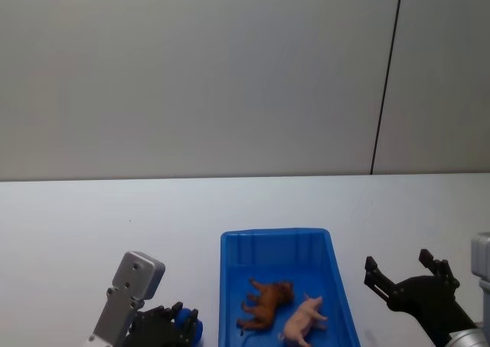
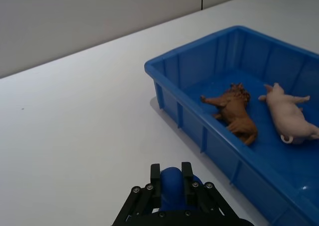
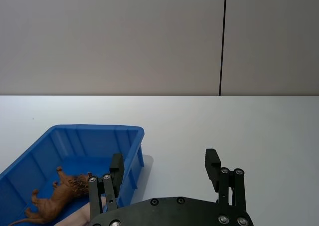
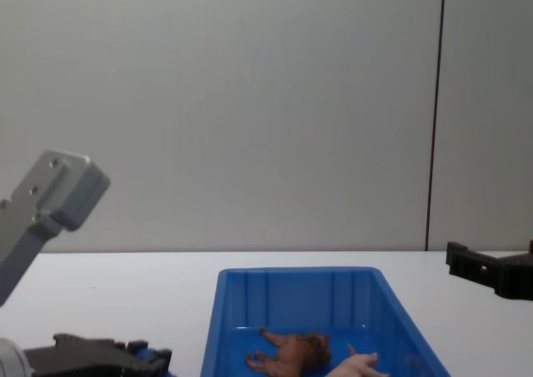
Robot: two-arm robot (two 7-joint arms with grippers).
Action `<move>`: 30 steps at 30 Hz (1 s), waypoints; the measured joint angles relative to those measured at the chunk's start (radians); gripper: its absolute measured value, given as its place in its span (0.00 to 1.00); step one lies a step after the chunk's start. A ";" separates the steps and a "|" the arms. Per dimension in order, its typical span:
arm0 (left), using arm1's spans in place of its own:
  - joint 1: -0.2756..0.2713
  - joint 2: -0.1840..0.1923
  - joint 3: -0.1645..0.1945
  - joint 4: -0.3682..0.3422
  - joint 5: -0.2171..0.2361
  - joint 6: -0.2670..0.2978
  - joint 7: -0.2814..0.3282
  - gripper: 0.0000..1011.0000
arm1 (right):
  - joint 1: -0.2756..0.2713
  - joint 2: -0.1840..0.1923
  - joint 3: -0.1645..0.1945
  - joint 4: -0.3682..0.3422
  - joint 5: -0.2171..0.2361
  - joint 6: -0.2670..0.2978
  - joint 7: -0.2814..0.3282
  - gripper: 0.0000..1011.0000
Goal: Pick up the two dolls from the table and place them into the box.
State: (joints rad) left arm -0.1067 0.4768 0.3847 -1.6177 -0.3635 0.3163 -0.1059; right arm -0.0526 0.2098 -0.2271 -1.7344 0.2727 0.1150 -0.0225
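A plain white table stretches across the head view, with a grey wall behind it. At about 7 o'clock in that view, the left gripper sits low over the table, just beside the left wall of the box. Its black fingers are pressed together around a small blue object wedged between them.

At 6 o'clock stands the box, a bright blue plastic bin with ribbed walls and a thick rim. Both dolls lie on its floor, toward the far end. The brown doll, shaggy with legs splayed, lies on its side in the left half. The pink doll, smooth and pig-like, lies just beside it on the right; whether the two touch cannot be told.

At 4 o'clock, the right gripper hovers above the table to the right of the box, apart from its wall. Its two black fingers are spread wide with nothing between them. From the right wrist, the box's far right corner and the brown doll show past the left finger.
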 joint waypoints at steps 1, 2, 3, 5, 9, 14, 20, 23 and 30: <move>0.000 0.000 -0.001 -0.002 -0.002 -0.011 0.000 0.24 | 0.000 0.000 0.000 0.000 0.000 0.000 0.000 0.99; 0.001 -0.001 -0.002 -0.003 -0.003 -0.018 0.000 0.24 | 0.000 0.000 0.000 0.000 0.000 0.000 0.000 0.99; 0.001 -0.001 -0.003 -0.005 -0.005 -0.026 0.000 0.23 | 0.000 0.000 0.000 0.000 0.000 0.000 0.000 0.99; 0.002 -0.001 -0.005 -0.011 -0.007 -0.044 0.000 0.22 | 0.000 0.000 0.000 0.000 0.000 0.000 0.000 0.99; 0.002 0.001 -0.012 -0.028 -0.007 -0.078 0.004 0.20 | 0.000 0.000 0.000 0.000 0.000 0.000 0.000 0.99; -0.002 0.005 -0.021 -0.050 -0.001 -0.116 0.002 0.17 | 0.000 0.000 0.000 0.000 0.000 0.000 0.000 0.99; -0.018 0.008 -0.031 -0.069 0.005 -0.161 -0.036 0.14 | 0.000 0.000 0.000 0.000 0.000 0.000 0.000 0.99; -0.027 0.007 -0.035 -0.073 0.006 -0.182 -0.063 0.12 | 0.000 0.000 0.000 0.000 0.000 0.000 0.000 0.99; -0.055 -0.005 -0.038 -0.072 0.005 -0.222 -0.148 0.09 | 0.000 0.000 0.000 0.000 0.000 0.000 0.000 0.99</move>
State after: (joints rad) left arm -0.1615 0.4721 0.3470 -1.6897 -0.3581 0.0938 -0.2535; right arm -0.0526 0.2098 -0.2271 -1.7344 0.2727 0.1150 -0.0225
